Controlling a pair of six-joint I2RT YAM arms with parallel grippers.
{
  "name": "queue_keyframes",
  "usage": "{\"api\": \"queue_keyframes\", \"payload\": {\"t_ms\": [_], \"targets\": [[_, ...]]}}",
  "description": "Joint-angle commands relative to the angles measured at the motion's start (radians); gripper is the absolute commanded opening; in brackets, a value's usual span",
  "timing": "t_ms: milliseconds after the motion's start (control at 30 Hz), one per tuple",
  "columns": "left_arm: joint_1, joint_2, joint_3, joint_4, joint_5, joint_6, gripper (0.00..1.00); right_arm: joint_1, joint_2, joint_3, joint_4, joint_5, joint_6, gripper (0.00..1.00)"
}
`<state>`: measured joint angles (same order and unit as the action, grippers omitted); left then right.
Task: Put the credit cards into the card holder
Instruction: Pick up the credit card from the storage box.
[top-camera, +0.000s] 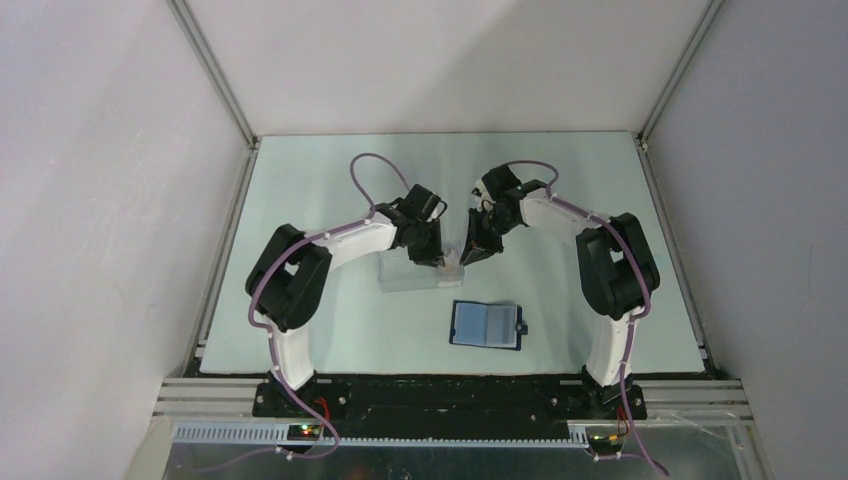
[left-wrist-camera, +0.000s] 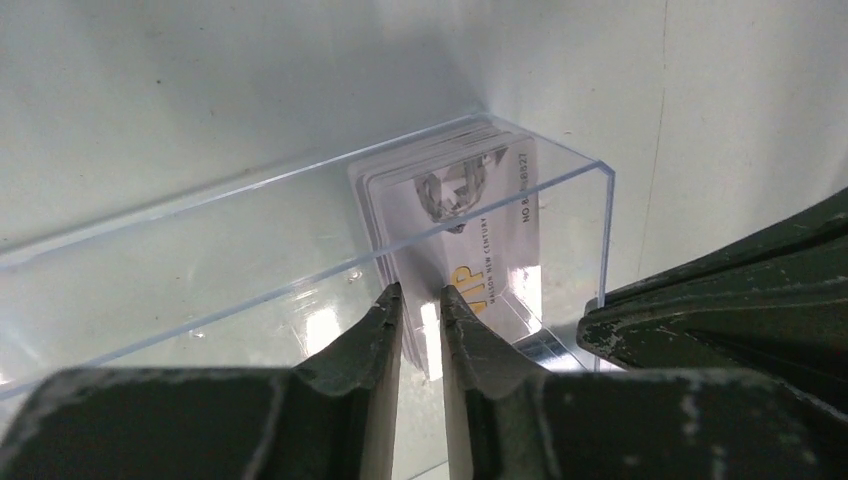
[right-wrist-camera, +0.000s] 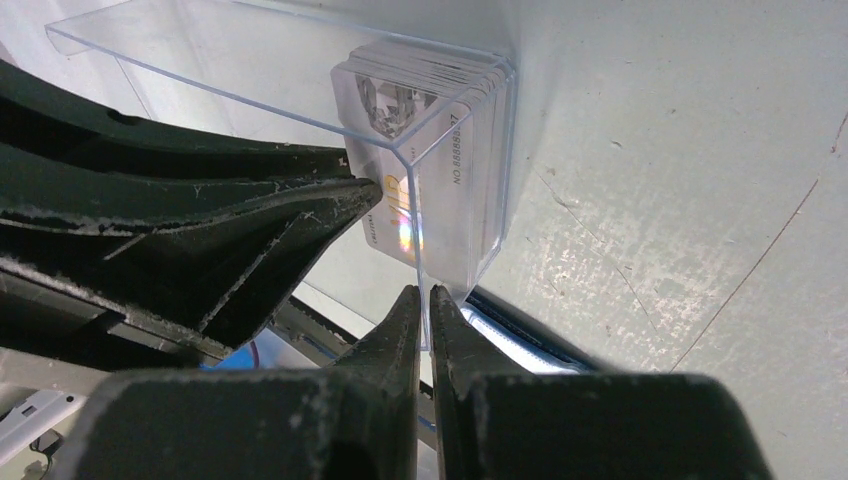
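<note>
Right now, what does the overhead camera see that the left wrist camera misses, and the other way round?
Only the overhead view shows the card holder, lying open nearer the bases, and both arms whole. Only the left wrist view shows the print on the credit cards and the left gripper with a finger either side of their lower edge; whether it grips is unclear. Both show the clear box that holds the cards.

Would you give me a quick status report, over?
Left gripper straddling the credit cards, grip unclear. Right gripper clamped on clear box wall. Card holder open, nothing on it.
</note>
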<state>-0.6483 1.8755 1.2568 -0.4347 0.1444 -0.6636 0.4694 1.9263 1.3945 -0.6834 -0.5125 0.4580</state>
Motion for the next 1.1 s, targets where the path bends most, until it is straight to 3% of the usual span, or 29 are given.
{"api": "queue_keyframes", "payload": {"t_ms": [0,167,567,1067], "targets": [[-0.03,0.011,0.071,-0.056,-0.05,0.047,0.24,0.011,0.025,0.028,-0.008,-0.001,-0.01,0.08],[-0.042,0.02,0.101,-0.109,-0.098,0.064,0.29,0.01,0.026,0.026,-0.009,-0.003,-0.01,0.09],[-0.064,0.023,0.129,-0.146,-0.121,0.072,0.3,0.012,0.028,0.022,-0.01,-0.002,-0.012,0.09],[-0.073,0.057,0.161,-0.144,-0.097,0.07,0.21,0.011,0.028,0.018,-0.012,-0.003,-0.012,0.09]]}}
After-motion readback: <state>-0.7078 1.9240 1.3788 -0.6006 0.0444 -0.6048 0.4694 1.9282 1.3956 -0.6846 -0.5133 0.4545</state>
